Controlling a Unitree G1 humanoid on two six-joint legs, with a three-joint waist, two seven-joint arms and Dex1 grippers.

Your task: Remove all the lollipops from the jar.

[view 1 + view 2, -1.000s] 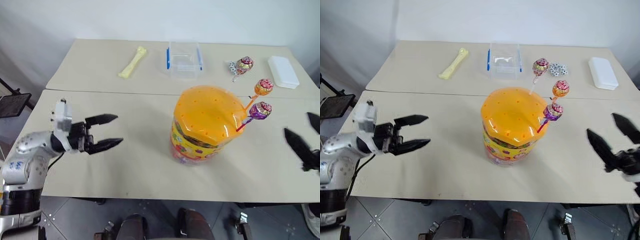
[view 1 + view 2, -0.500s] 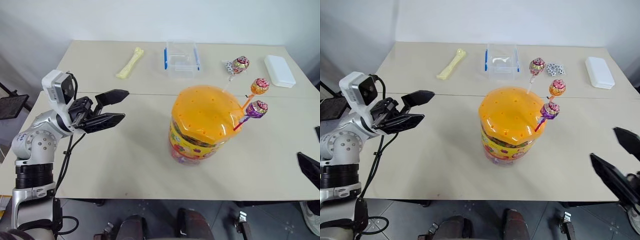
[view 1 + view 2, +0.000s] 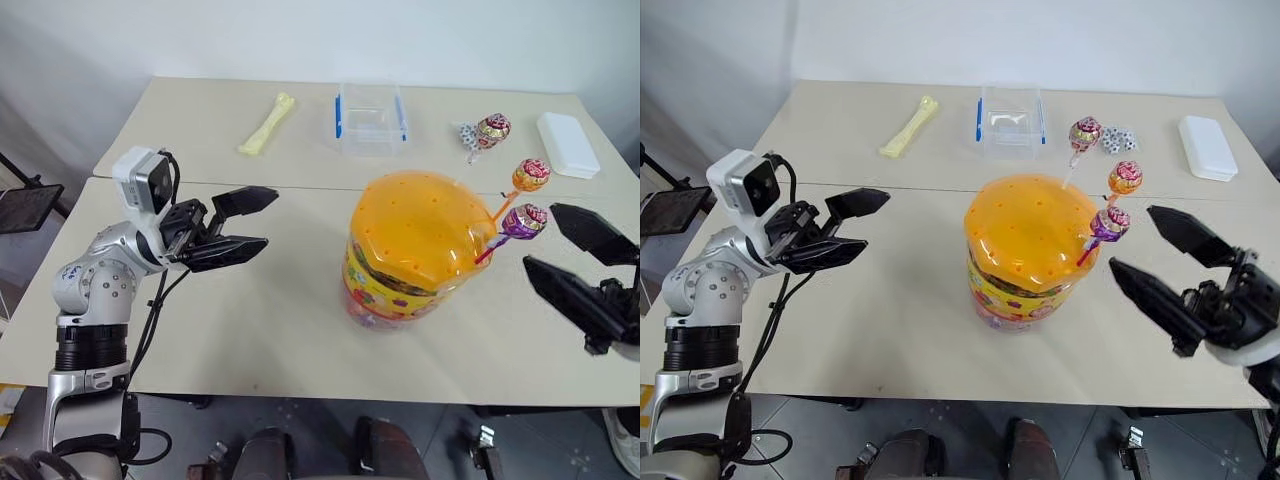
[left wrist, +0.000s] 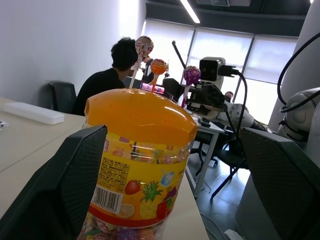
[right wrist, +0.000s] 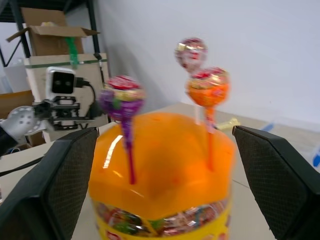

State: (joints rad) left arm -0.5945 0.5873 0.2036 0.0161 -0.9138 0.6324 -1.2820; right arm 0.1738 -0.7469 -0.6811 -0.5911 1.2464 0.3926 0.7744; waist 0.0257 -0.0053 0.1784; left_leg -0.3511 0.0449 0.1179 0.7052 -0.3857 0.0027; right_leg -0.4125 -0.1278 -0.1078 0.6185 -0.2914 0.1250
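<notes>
Fingers spread wide and holding nothing, the right gripper (image 3: 1160,262) hangs just beside the purple-wrapped round lollipop (image 3: 1113,221), the nearest of three whose thin sticks are planted in holes of the domed translucent orange lid of the large round jar with a yellow fruit-printed body (image 3: 1025,255). The open jaws face the sweets from the robot's right, which looks like the line-up for a first pull. Above and behind the purple one stands the orange-wrapped lollipop (image 3: 1124,177), and farther back the red-pink lollipop on a white stick (image 3: 1083,133); all three remain seated in the lid, so none has been removed yet. On the other side, well apart from the jar, the left gripper (image 3: 243,222) is likewise open and empty, pointed at the jar's body, perhaps ready to steady it. The jar stands near the middle of the pale beige worktop (image 3: 260,320). Toward the far edge lie a pale yellow bone-shaped toy (image 3: 266,124), a clear plastic box with blue handles (image 3: 370,117) and a flat white rectangular case (image 3: 567,143), none in the arms' way.
</notes>
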